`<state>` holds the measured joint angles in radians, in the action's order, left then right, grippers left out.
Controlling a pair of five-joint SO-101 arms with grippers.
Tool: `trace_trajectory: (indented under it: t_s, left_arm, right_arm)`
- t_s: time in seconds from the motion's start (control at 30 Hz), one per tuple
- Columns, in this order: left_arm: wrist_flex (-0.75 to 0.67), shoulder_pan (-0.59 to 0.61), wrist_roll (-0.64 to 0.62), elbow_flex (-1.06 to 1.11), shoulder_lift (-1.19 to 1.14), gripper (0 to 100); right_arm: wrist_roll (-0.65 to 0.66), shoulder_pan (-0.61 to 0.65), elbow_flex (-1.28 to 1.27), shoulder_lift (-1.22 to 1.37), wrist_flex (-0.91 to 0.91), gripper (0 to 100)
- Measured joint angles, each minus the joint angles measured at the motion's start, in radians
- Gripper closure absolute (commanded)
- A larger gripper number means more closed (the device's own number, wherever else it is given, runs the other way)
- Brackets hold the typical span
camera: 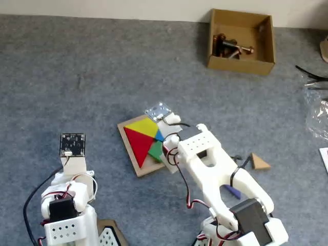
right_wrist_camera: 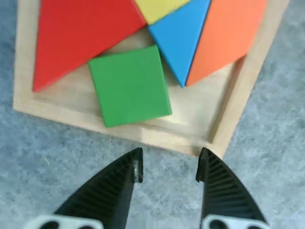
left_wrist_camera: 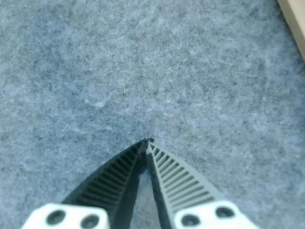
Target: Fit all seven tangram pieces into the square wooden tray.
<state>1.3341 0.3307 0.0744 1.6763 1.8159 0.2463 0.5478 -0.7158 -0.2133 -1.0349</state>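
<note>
The square wooden tray [camera: 134,163] lies mid-table. In it are a red triangle [right_wrist_camera: 76,33], a yellow piece [right_wrist_camera: 159,7], a blue triangle [right_wrist_camera: 183,38], an orange piece [right_wrist_camera: 228,33] and a green square [right_wrist_camera: 129,85]. My right gripper [right_wrist_camera: 170,164] is open over the felt, just outside the tray's corner beside the green square, with nothing between its fingers. The right arm [camera: 205,154] covers the tray's right side. A tan triangle [camera: 260,162] and a purple piece [camera: 232,191] lie on the felt to the right. My left gripper [left_wrist_camera: 147,142] is shut on nothing over bare felt at lower left.
An open cardboard box [camera: 241,59] with small metal parts stands at the back right. Clear plastic and cables [camera: 315,102] lie at the right edge. The left arm [camera: 72,169] sits at the front left. Grey felt [camera: 77,77] spreads across the left and back.
</note>
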Motion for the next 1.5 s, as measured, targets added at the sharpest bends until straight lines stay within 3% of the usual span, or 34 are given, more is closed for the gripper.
trace_trajectory:
  t_s: [0.17, 0.3, 0.6, 1.5]
  left_arm:
    - [0.000, 0.000, 0.000, 0.000, 0.000, 99]
    - [0.000, 0.000, 0.000, 0.000, 0.000, 99]
    - [0.000, 0.000, 0.000, 0.000, 0.000, 99]
    - [0.000, 0.000, 0.000, 0.000, 0.000, 99]
  right_arm:
    - [-0.104, 0.000, 0.253, 0.000, -0.233, 82.1]
    - [-0.135, 0.000, 0.358, 0.025, -0.262, 82.2]
    - [-0.135, 0.000, 0.338, 0.141, -0.183, 99.5]
    - [-0.147, -0.037, 0.114, 0.143, 0.055, 99.5]
